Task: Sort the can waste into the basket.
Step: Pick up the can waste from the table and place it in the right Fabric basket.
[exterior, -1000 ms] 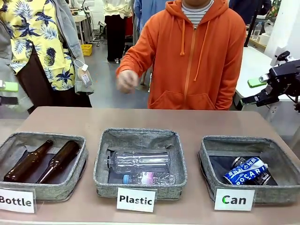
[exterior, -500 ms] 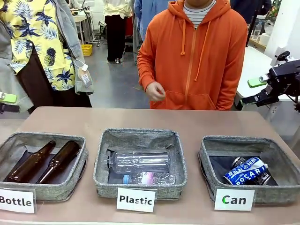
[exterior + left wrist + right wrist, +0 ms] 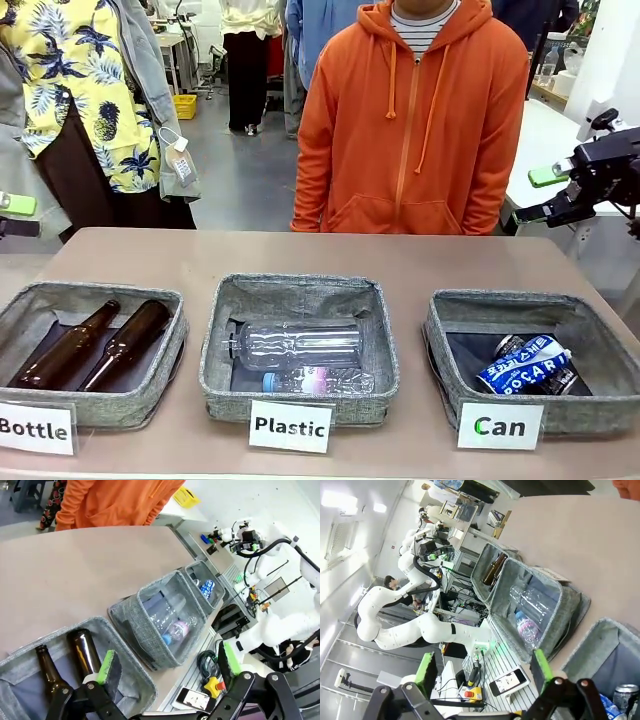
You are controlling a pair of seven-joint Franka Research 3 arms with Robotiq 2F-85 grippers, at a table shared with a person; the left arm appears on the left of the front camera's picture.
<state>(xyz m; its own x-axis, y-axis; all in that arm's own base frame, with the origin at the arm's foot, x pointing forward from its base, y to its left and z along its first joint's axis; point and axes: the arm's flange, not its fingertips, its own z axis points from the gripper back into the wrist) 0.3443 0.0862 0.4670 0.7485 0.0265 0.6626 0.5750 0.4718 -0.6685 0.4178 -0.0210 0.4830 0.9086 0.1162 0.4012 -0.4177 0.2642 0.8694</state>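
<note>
Front view: the basket (image 3: 600, 345) with the white "Can" card (image 3: 500, 425) sits on the counter (image 3: 400, 260), and both cans lie inside it, the blue-and-white POCARI can (image 3: 525, 365) resting on top of the dark can (image 3: 560, 381) toward the basket's near wall. Left of this basket stand the "Plastic" bin (image 3: 298, 345) with clear bottles (image 3: 300, 345) and, farther left, the "Bottle" bin (image 3: 90, 350) with two brown bottles (image 3: 95, 345). A person in an orange hoodie (image 3: 415, 120) stands beyond the basket, across the counter. The right gripper (image 3: 540, 195) hangs above and behind the basket, fingers wide and empty; the left gripper (image 3: 167, 662) hovers over the "Bottle" bin, fingers wide, holding nothing.
</note>
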